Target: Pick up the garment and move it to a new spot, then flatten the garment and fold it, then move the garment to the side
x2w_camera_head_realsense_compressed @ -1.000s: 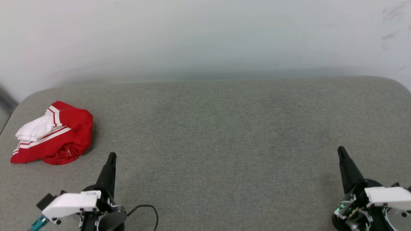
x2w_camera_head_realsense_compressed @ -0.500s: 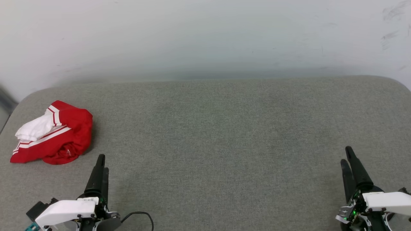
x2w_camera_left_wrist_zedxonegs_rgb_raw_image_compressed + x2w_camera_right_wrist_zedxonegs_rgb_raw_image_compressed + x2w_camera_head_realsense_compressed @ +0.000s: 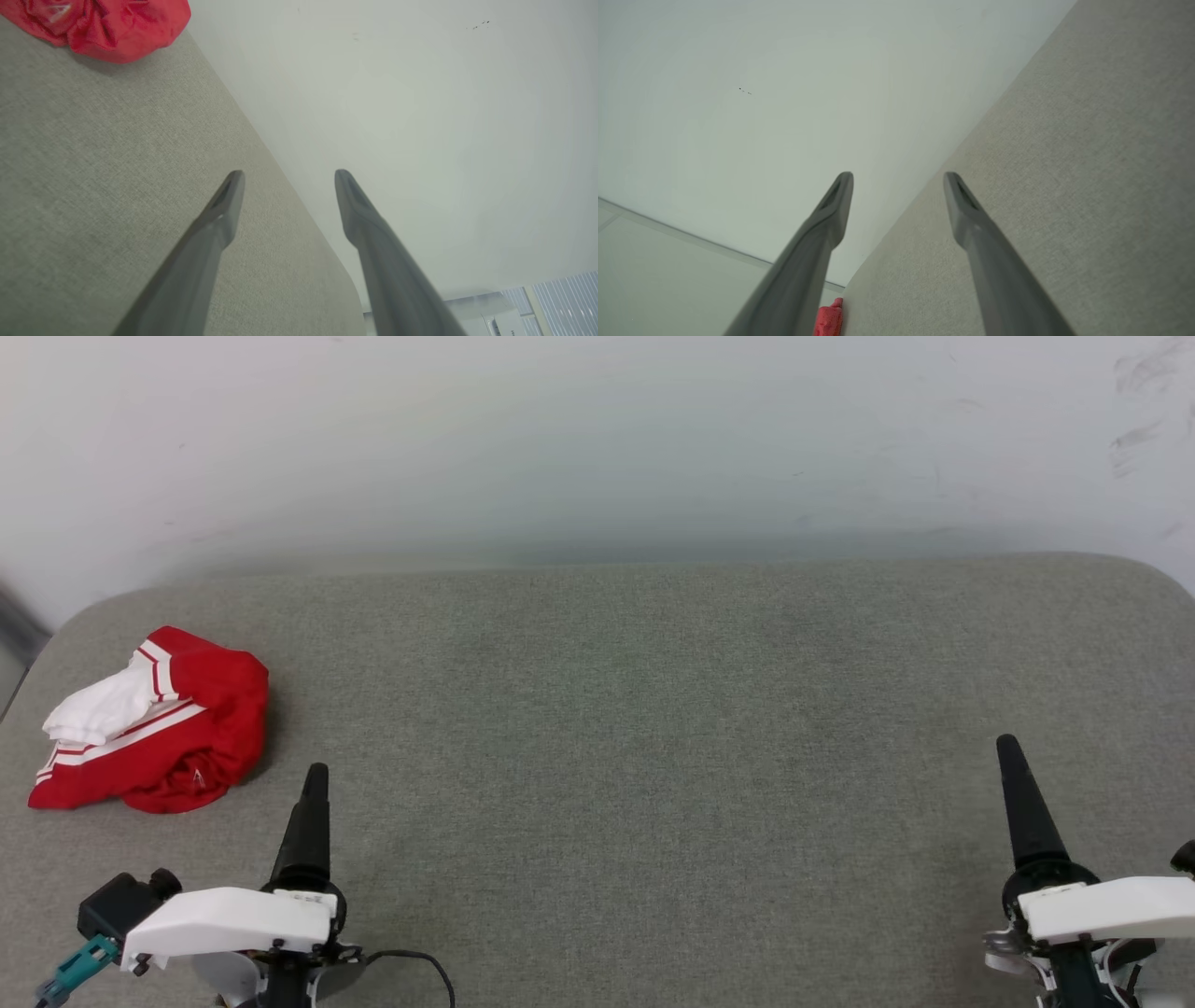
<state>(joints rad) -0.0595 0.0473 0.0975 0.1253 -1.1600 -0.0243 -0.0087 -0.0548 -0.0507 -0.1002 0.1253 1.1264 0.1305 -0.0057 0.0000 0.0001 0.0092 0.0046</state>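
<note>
At the bottom left of the head view, the left gripper [image 3: 316, 775], two long dark fingers on a white plastic wrist housing [image 3: 229, 919], points up the frame over the grey woven fabric surface [image 3: 653, 756]. A thin black cable [image 3: 425, 961] loops beside the housing. Here the fingers line up one behind the other, but the left wrist view shows them spread, with a wide gap between the tips and nothing held. At the bottom right of the head view, the right gripper [image 3: 1006, 747] stands the same way on its own white housing [image 3: 1106, 907]. The right wrist view shows its jaws released too, the tips well apart above bare fabric. Farther up, at the left edge of the head view, the crumpled red jersey garment with a white sleeve and red-and-white striped trim [image 3: 159, 723] lies bunched in a heap on the surface. It is near the left gripper's tips but apart from them, and well apart from the right gripper. It shows as a red bundle [image 3: 107, 28] in the upper left corner of the left wrist view. Behind the surface's rounded far edge rises a plain pale wall [image 3: 597, 448], with faint scuff marks [image 3: 1134, 439] at the upper right.
</note>
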